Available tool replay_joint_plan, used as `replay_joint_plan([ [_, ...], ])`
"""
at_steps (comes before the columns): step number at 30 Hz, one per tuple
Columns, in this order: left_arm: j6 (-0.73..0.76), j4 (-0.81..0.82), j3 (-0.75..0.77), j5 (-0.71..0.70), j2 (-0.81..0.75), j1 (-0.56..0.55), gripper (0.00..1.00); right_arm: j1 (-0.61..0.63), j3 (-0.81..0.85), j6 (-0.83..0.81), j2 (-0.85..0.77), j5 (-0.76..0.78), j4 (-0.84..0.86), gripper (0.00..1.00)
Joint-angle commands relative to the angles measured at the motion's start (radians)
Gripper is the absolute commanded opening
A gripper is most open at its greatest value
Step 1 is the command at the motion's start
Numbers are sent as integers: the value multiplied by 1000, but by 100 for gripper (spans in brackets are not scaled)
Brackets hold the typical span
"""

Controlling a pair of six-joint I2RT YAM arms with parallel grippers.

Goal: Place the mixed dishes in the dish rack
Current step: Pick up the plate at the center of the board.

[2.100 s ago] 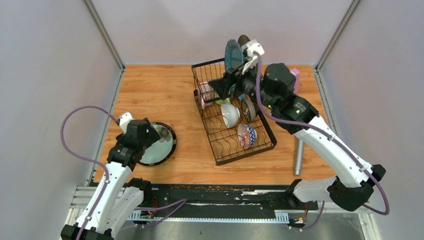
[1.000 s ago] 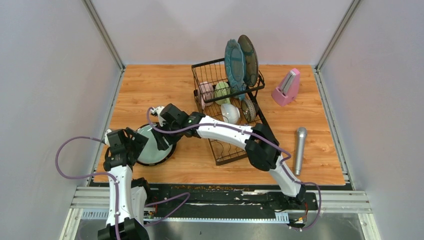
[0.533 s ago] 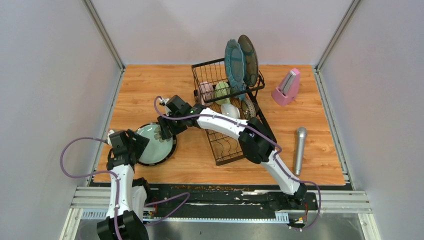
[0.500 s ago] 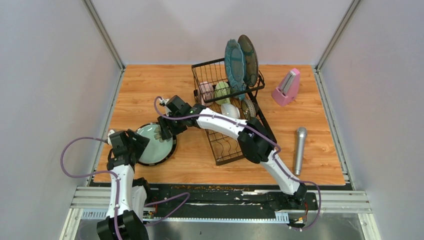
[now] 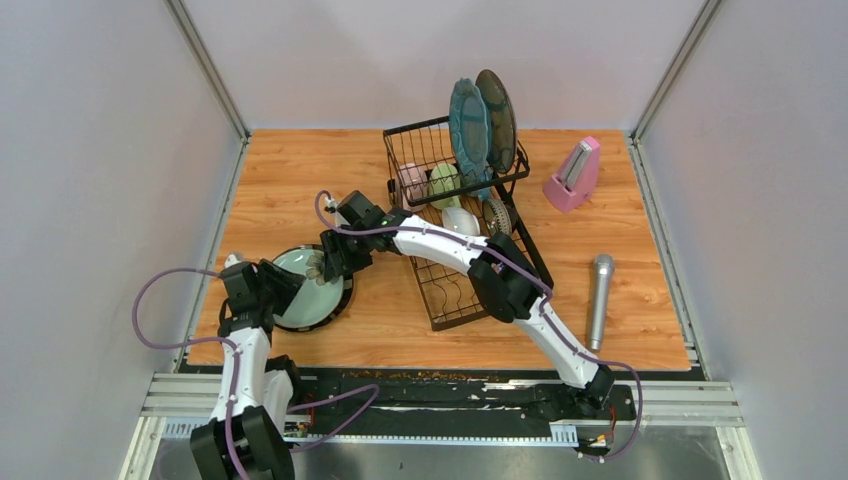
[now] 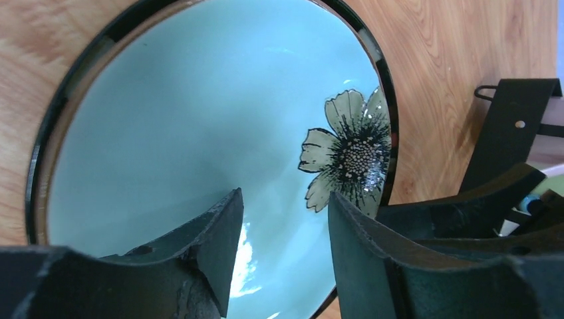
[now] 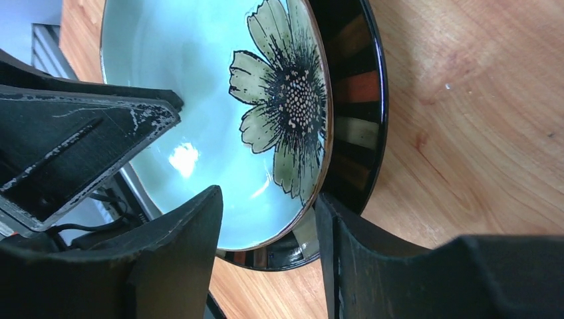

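Note:
A pale-blue plate (image 5: 310, 292) with a painted flower lies stacked on a larger dark-rimmed plate on the wood left of the black wire dish rack (image 5: 436, 300). My left gripper (image 5: 283, 283) is open at its near-left side, both fingers hovering over the blue face (image 6: 186, 119). The left gripper (image 6: 282, 199) holds nothing. My right gripper (image 5: 330, 265) reaches in from the rack side. The right gripper (image 7: 268, 196) is open astride the plate's rim (image 7: 372, 119), one finger above the blue inside (image 7: 193, 86), the other outside the rim.
Two plates (image 5: 468, 118) stand upright in the rack's tall end. A pink mug (image 5: 410, 182), a green mug (image 5: 443, 183), a white bowl (image 5: 460, 220) and a dark patterned bowl (image 5: 497, 215) also sit in it. A pink metronome (image 5: 572, 175) and a microphone (image 5: 598, 300) lie right of it.
The right arm swung from the rack across to the plate and settled its jaws over the far rim. The left gripper's jaws have narrowed while staying at the plate's near side.

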Motion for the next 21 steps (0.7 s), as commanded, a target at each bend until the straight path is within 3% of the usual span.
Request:
replay_joint_plan([
  [1, 35, 62, -33, 71, 35, 9, 57, 17, -53, 125, -8, -141, 144, 52],
  [8, 46, 85, -34, 98, 57, 9, 47, 11, -148, 248, -49, -131, 276, 46],
  [15, 86, 32, -5, 87, 43, 9, 54, 2, -194, 292, -68, -3, 276, 37],
  [21, 91, 4, 25, 78, -7, 9, 56, -18, -190, 305, -49, 33, 267, 20],
])
